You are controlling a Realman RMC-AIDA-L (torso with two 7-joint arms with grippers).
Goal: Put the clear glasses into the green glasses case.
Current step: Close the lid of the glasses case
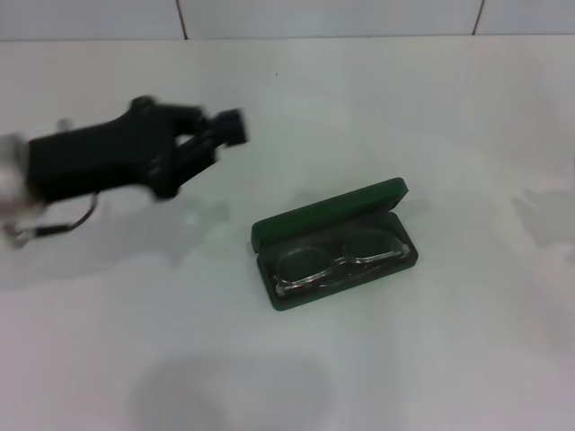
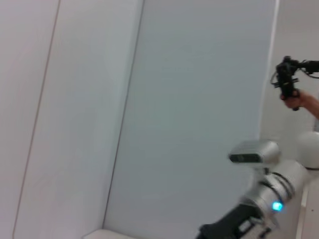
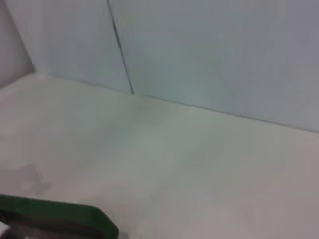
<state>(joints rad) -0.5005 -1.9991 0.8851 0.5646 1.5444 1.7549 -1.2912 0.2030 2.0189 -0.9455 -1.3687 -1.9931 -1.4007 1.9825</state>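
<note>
Lying in open green glasses case (image 1: pixel 296 229): clear glasses (image 1: pixel 337 262)

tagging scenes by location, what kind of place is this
Probably a lab or test bench, not a home: a bare white table, plain pale wall panels behind it, and only the green glasses case holding the clear glasses, with the left hand raised nearby.

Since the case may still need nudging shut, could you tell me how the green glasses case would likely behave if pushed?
The green glasses case lies flat on the white table, so it would probably slide rather than tip. Its raised lid looks hinged and may swing shut. The clear glasses inside could rattle. The left gripper is away from it.
</note>
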